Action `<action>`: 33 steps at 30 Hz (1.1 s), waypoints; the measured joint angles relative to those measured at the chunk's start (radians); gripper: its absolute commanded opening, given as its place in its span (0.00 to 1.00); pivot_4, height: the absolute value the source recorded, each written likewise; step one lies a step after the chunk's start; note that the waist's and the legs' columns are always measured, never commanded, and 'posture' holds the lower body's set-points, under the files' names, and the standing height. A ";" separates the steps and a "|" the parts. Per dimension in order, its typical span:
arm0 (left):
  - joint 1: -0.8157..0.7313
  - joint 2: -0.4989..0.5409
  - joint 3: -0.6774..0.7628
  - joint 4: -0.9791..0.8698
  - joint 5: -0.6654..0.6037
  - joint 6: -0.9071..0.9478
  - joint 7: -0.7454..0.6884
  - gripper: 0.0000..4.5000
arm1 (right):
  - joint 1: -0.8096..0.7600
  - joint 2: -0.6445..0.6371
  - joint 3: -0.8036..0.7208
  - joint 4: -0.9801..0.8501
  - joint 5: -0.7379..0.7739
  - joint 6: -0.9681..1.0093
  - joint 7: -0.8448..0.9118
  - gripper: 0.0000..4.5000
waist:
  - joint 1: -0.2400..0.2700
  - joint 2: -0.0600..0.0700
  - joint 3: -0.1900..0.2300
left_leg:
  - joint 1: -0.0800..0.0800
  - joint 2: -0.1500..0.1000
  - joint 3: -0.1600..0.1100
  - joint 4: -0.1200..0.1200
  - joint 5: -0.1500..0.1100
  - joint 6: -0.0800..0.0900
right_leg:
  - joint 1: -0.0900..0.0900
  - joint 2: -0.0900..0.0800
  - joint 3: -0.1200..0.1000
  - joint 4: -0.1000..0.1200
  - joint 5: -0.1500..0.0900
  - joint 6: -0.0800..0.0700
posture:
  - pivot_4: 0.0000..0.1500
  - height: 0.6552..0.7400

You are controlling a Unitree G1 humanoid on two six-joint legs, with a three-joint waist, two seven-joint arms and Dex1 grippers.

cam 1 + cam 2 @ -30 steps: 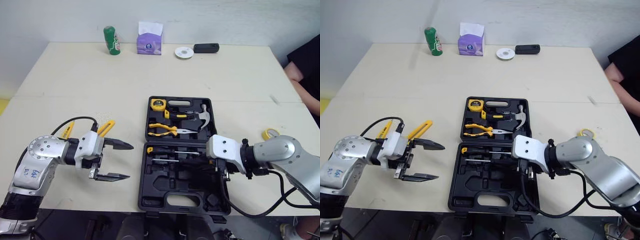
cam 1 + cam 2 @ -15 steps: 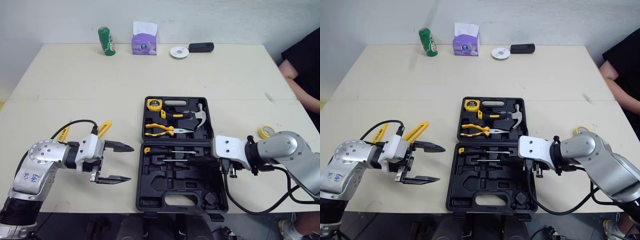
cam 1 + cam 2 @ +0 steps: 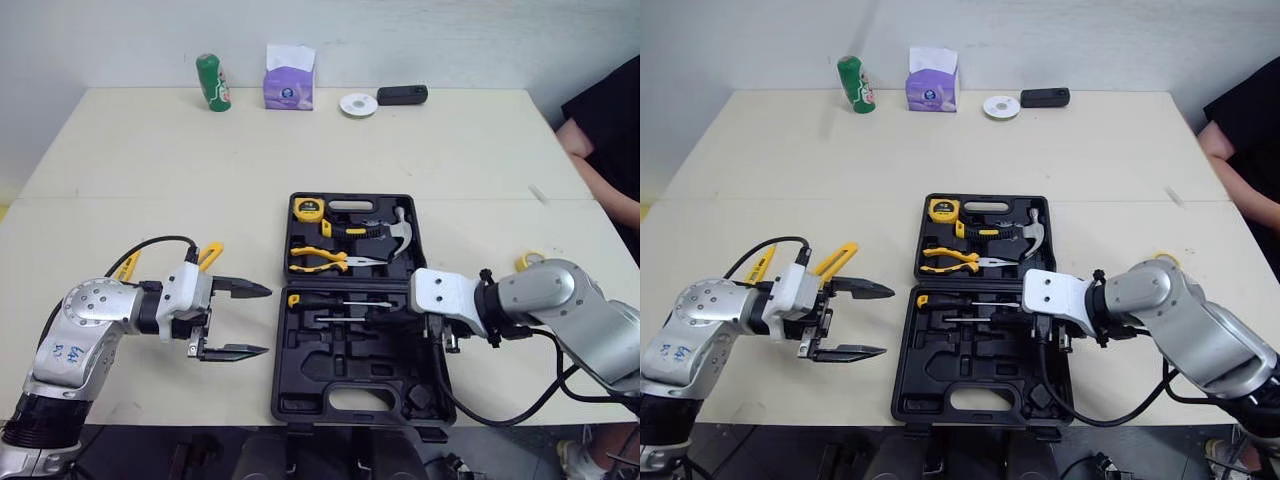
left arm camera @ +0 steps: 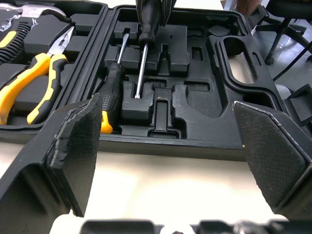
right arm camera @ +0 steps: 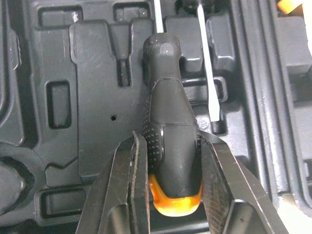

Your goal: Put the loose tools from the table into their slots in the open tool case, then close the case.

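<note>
The open black tool case [image 3: 300, 395] lies at the table's front middle. Its far half holds a tape measure [image 3: 309, 209], yellow pliers [image 3: 320, 262] and a hammer [image 3: 398, 234]. One screwdriver [image 3: 335, 301] lies in a slot of the near half. My right gripper [image 5: 168, 141] is shut on the black-and-orange handle of a second screwdriver [image 5: 170, 122], its shaft lying low over the slots beside the first. My left gripper [image 3: 236, 320] hangs open left of the case, nothing between its fingers. A yellow-handled tool [image 3: 210, 256] lies on the table behind the left arm.
A yellow tape ring [image 3: 529, 261] lies right of the case. At the far edge stand a green can [image 3: 210, 82], a tissue box [image 3: 289, 77], a white disc [image 3: 358, 104] and a black device [image 3: 402, 94]. A person's arm [image 3: 580, 140] shows at the right edge.
The right gripper with the screwdriver has edged left, farther over the case's near half. The left gripper has shifted slightly toward the case and stays open. The camera has also moved.
</note>
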 measured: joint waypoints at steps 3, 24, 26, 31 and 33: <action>0.002 0.000 0.000 0.000 0.000 -0.002 0.002 1.00 | 0.000 0.000 0.003 -0.003 -0.007 0.001 0.000 0.21 | 0.000 0.000 0.000 | 0.000 0.000 0.000 0.000 0.000 0.000 | 0.000 0.000 0.000 0.000 0.000 0.000 | 1.00 1.00; 0.034 -0.029 -0.001 -0.025 -0.034 0.041 0.013 1.00 | 0.101 -0.047 -0.222 -0.012 0.102 -0.015 0.063 0.98 | 0.003 0.000 0.000 | 0.000 0.000 0.000 0.001 0.000 0.000 | 0.001 0.000 0.000 0.000 0.000 0.000 | 1.00 1.00; 0.031 -0.032 -0.002 -0.021 -0.032 0.039 0.013 1.00 | 0.143 0.000 -0.312 0.005 0.150 -0.067 0.072 0.98 | 0.004 0.000 0.000 | 0.000 0.000 0.000 0.001 0.000 0.000 | 0.001 0.000 0.000 0.000 0.000 0.000 | 1.00 1.00; 0.014 -0.038 -0.003 0.023 -0.021 0.023 0.008 1.00 | 0.244 0.088 -0.447 0.040 0.234 -0.170 0.085 0.87 | 0.004 0.000 0.000 | 0.000 0.000 0.000 0.001 0.000 0.001 | 0.001 0.001 0.000 0.001 0.000 0.000 | 1.00 1.00; 0.005 -0.038 -0.008 0.028 -0.021 0.024 0.002 1.00 | 0.256 0.143 -0.468 0.041 0.253 -0.216 0.071 0.71 | 0.002 -0.001 0.000 | 0.000 0.000 0.000 0.002 0.000 0.001 | 0.001 0.001 0.000 0.001 0.000 0.000 | 1.00 1.00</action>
